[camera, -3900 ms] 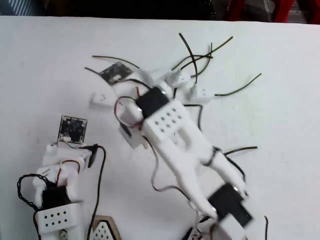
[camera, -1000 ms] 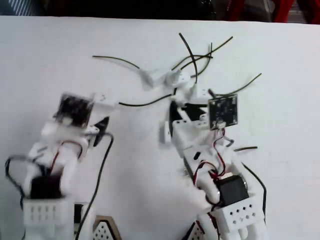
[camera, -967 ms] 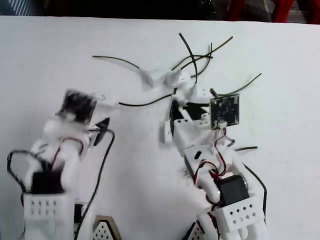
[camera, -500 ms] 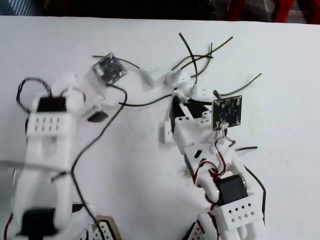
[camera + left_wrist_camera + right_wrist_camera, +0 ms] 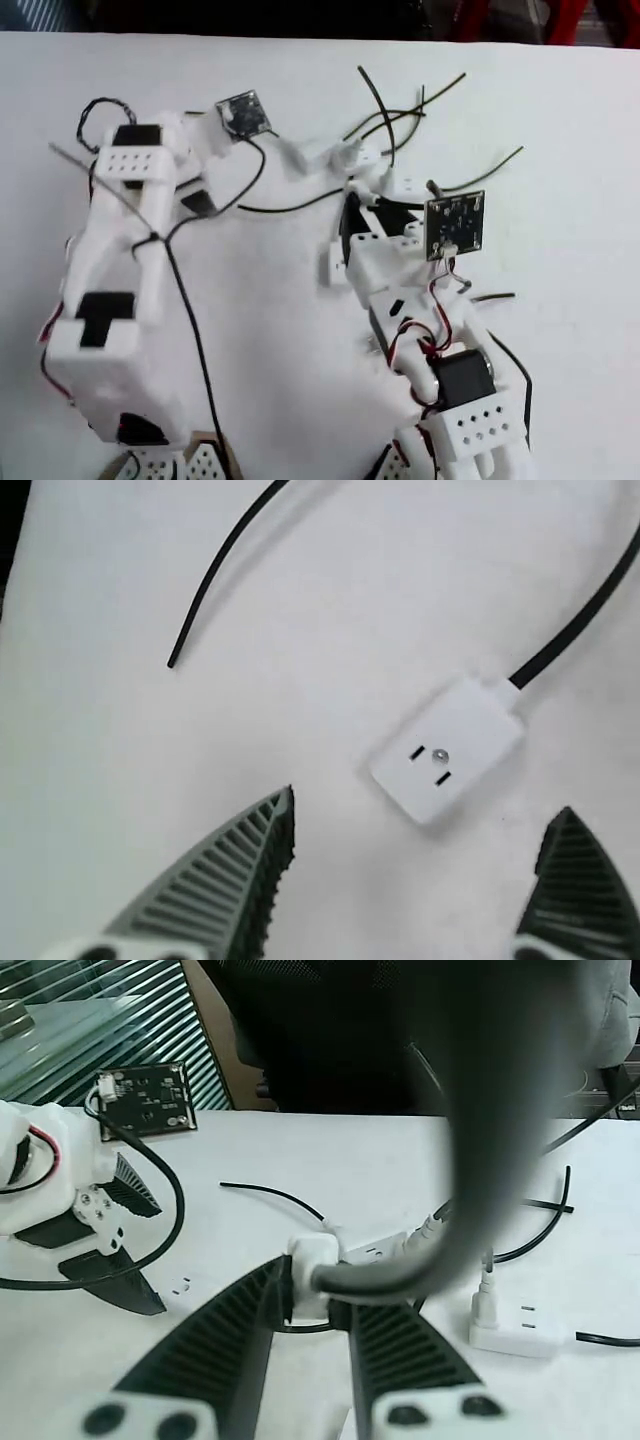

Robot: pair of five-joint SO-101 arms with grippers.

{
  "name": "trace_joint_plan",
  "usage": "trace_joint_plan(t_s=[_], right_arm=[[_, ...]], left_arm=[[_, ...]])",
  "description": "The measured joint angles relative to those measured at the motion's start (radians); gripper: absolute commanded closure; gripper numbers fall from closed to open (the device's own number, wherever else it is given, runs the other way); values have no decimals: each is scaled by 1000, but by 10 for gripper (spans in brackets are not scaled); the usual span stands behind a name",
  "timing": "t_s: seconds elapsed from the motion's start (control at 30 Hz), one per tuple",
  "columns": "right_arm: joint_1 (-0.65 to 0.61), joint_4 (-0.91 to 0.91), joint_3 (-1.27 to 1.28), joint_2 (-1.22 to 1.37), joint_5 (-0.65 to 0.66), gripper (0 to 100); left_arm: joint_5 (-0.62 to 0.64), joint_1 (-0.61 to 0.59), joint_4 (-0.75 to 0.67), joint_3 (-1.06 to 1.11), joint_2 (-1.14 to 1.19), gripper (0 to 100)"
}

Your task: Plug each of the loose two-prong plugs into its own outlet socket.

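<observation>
My left gripper [image 5: 427,805] hangs open just above a white outlet socket [image 5: 447,748] with a black cord; the socket lies between its fingers, untouched. In the high view the left gripper [image 5: 203,195] is at the table's left-centre. My right gripper [image 5: 314,1285] is shut on a white two-prong plug [image 5: 310,1252] whose thick black cord [image 5: 470,1160] bends up past the camera. From above, the right gripper [image 5: 352,207] sits mid-table. The right wrist view has the same small socket [image 5: 185,1285] on the table beside the left gripper [image 5: 150,1255].
A second white outlet [image 5: 405,187], shown closer as outlet [image 5: 520,1340], has a plug [image 5: 485,1305] standing in it. More white plugs [image 5: 345,155] and several loose black cords [image 5: 400,110] lie tangled behind the right gripper. Bare table stretches to the far right.
The left arm has swung out from the front left and forward over the small socket. The right arm, earlier stretched leftward, has drawn back and now holds still with its plug.
</observation>
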Motion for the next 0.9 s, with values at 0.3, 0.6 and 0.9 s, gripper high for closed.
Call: trace_joint_plan(t_s=[0.3,0.6,0.9], right_arm=[[0,0,0,0,0,981],[0,0,0,0,0,981],[0,0,0,0,0,981]], left_arm=[[0,0,66,-290,290,657],[-38,2,301,-548,445,660],[-58,2,468,-646,505,662]])
